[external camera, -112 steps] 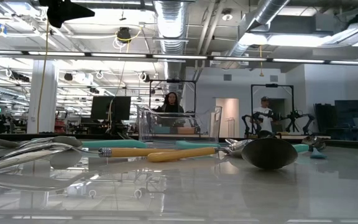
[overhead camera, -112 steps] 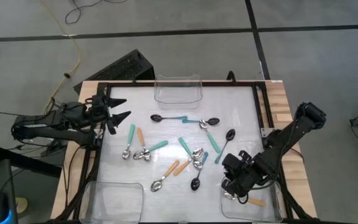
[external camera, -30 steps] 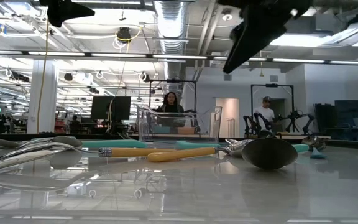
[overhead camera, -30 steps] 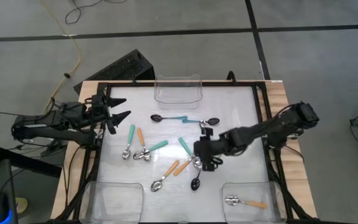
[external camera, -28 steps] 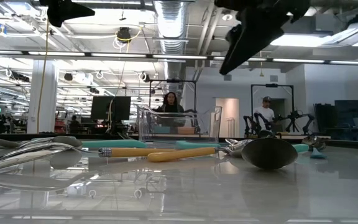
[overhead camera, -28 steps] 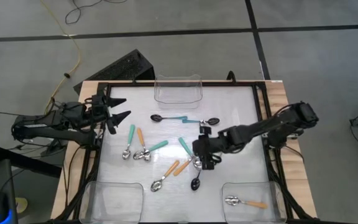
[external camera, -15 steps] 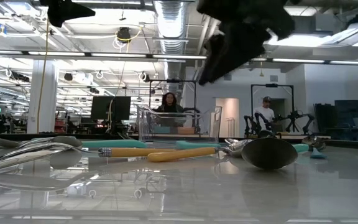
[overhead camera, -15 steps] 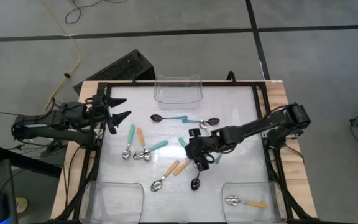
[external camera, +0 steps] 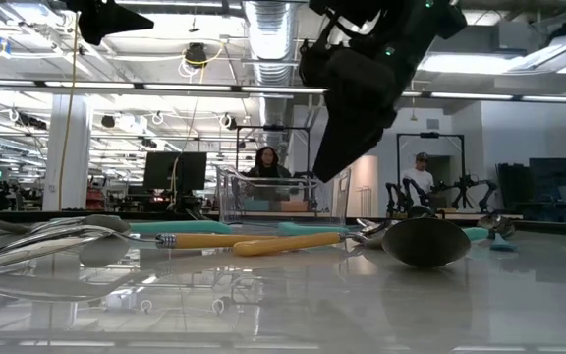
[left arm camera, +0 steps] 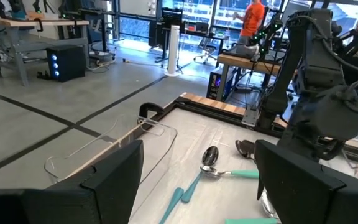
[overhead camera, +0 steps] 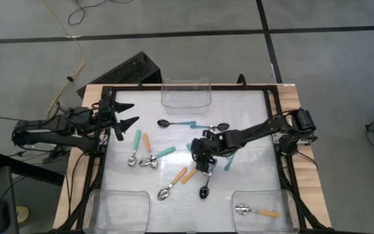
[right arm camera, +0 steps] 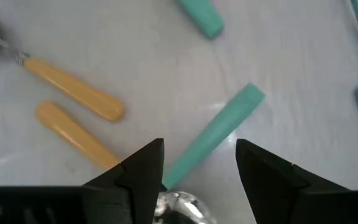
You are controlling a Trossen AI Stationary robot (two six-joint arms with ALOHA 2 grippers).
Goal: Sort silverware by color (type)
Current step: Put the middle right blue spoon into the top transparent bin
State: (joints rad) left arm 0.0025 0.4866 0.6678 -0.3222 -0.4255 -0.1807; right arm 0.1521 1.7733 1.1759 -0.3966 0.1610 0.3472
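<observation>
Silverware lies scattered mid-table; one orange-handled spoon (overhead camera: 255, 211) already sits in the near-right bin (overhead camera: 289, 200). The right gripper (overhead camera: 203, 158) hangs over the central cluster, fingers spread and holding nothing, straddling a teal handle (right arm camera: 215, 135) beside two orange handles (right arm camera: 73, 90). To grip cleanly it should probably centre on that one handle, descend straight, and close without nudging neighbours. The left gripper (overhead camera: 123, 118) waits wide open at the far left.

Bright, even overhead light, ceiling-strip glare on the glossy table (external camera: 293, 295), nearest spoons (external camera: 47, 241) softly blurred.
</observation>
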